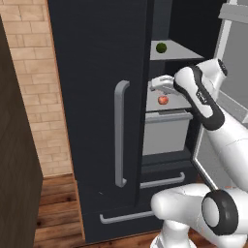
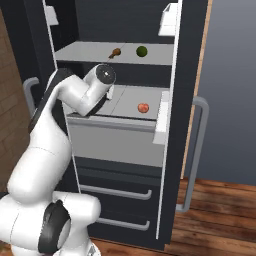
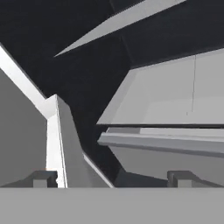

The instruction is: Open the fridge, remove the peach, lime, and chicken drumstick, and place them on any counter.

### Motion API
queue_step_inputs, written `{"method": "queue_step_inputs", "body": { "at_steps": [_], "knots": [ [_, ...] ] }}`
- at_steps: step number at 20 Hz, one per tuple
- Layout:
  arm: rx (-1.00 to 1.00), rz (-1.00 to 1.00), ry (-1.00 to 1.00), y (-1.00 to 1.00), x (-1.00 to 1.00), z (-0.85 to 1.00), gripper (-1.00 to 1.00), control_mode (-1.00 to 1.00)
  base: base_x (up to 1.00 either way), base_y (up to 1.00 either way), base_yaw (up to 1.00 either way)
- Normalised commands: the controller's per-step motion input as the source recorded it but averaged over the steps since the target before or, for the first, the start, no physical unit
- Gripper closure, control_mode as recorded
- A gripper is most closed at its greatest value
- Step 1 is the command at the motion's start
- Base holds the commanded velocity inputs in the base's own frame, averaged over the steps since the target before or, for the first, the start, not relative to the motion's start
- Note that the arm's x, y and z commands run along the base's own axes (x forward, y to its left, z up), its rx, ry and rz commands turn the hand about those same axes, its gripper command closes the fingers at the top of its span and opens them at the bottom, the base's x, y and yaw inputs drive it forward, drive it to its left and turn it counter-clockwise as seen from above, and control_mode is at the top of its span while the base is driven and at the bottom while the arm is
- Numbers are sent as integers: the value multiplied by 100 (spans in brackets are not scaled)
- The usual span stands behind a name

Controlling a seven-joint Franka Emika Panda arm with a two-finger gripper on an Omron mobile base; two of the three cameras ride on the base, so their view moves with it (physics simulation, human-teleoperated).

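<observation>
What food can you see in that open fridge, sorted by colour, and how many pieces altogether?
Green: 1, the lime on the upper shelf.
Brown: 1, the chicken drumstick beside it on that shelf.
Orange-red: 1, the peach on the shelf below.
Total: 3 pieces of food in the fridge.

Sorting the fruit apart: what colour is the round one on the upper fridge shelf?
Dark green: the lime, clearest in the right base view.
</observation>
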Motion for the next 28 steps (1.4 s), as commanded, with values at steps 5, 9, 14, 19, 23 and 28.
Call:
{"method": "queue_step_inputs", "body": {
  "at_steps": [5, 9, 14, 19, 23, 28],
  "knots": [
    [3, 25, -14, 38, 68, 0, -100, -100, 0, 0, 0],
    [0, 22, -29, 88, 2, 0, -100, -100, 0, 0, 0],
    [-3, 20, -41, 100, -54, 2, -100, -100, 0, 0, 0],
    [-11, 16, -49, 100, -100, 22, -100, -100, 0, 0, 0],
    [-14, 9, -45, 100, -100, 43, -100, -100, 0, 0, 0],
    [-14, 1, -20, 100, -85, 49, -100, -100, 0, 0, 0]
  ]
}}
